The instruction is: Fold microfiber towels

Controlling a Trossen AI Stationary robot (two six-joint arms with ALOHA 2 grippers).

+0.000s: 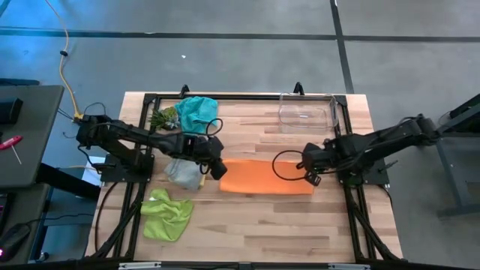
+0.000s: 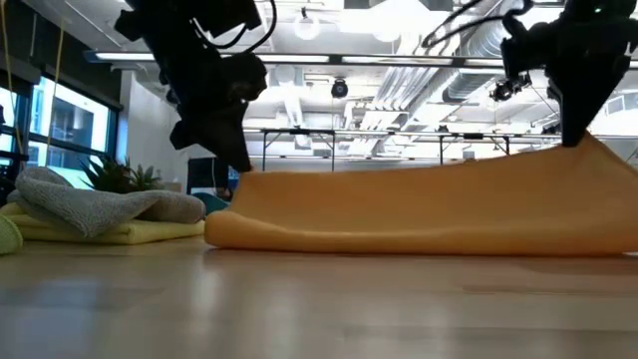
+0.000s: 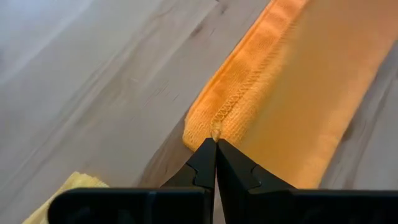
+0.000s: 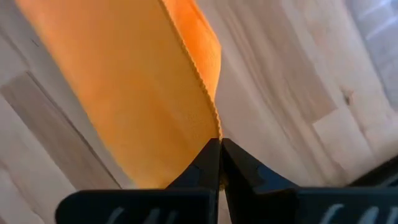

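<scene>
An orange towel (image 1: 266, 177) lies folded lengthwise at the table's middle, its rounded fold (image 2: 399, 239) on the wood toward the near edge. My left gripper (image 1: 219, 171) is shut at its left end and my right gripper (image 1: 312, 178) is shut at its right end. A grey towel (image 1: 182, 171) rests on a yellow one (image 2: 150, 232) just left of the orange towel. A teal towel (image 1: 196, 112) lies crumpled at the far left and a lime green towel (image 1: 166, 214) at the near left. My left gripper pinches the orange towel's left corner (image 3: 214, 130), beside the stitched hem, between its two fingertips. It comes slanting down from the left. The corner is raised off the wood; one layer or several, I cannot tell. My right gripper pinches the towel's right corner (image 4: 216, 132), where the stitched edge ends, between its fingertips, pointing steeply down. That corner (image 2: 590, 142) is held above the table. The top edge runs nearly straight to the other gripper.
A clear plastic bin (image 1: 307, 112) stands at the far right of the table. A small green spiky plant (image 1: 163, 118) sits beside the teal towel. Bare wood (image 1: 285, 225) stretches between the orange towel and the near edge.
</scene>
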